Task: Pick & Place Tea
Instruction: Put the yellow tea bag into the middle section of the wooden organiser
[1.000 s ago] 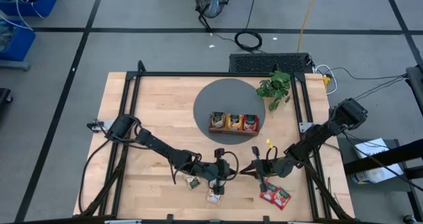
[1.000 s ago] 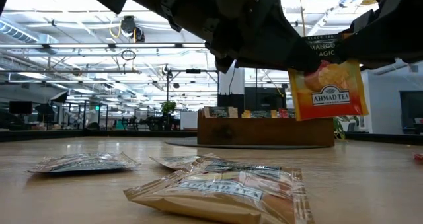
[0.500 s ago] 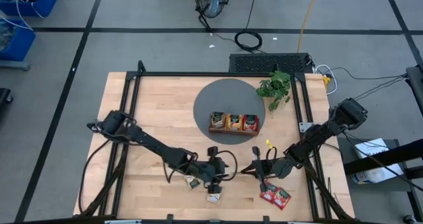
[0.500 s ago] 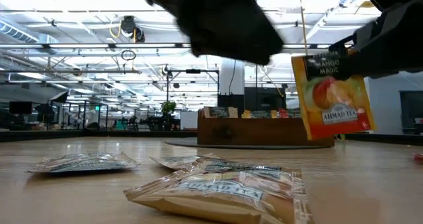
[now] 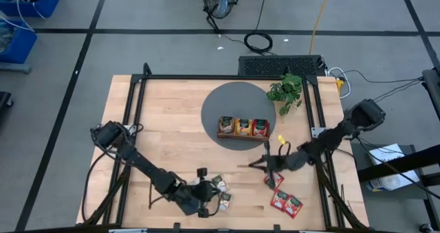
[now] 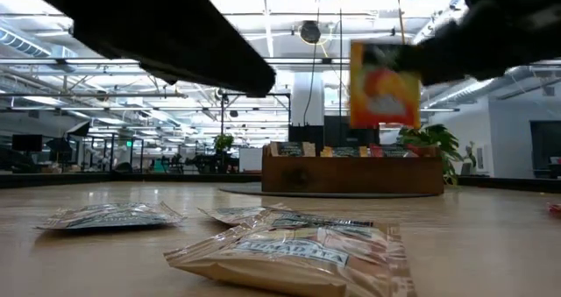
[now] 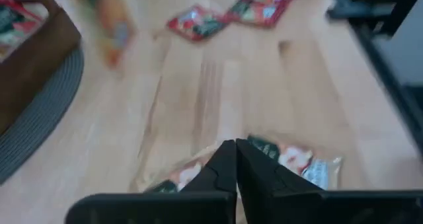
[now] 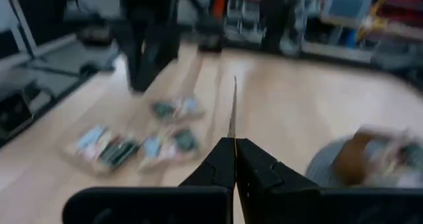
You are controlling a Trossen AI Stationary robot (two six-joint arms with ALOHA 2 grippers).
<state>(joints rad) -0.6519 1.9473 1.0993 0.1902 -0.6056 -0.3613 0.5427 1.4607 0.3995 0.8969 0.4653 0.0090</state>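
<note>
The right hand point(image 5: 267, 165) is clenched on 1 orange tea sachet point(image 6: 384, 84), pinched by its top edge so it hangs clear of the worktop point(image 5: 165, 123) with its flat face upright. The wooden tray point(image 5: 243, 128) lies just ahead of this hand, on the far side of it towards the plant point(image 5: 287, 90), with its long axis running across the hand's line of approach. The sachet's thin edge will likely have to line up with 1 of the 3 compartments. The right hand is far nearer the tray than the left. The left hand point(image 5: 206, 204) is clenched and empty, low at the near edge of the worktop. Pale sachets point(image 5: 221, 193) lie flat just beside it. 3 red sachets point(image 5: 287, 203) lie flat behind the right hand.
</note>
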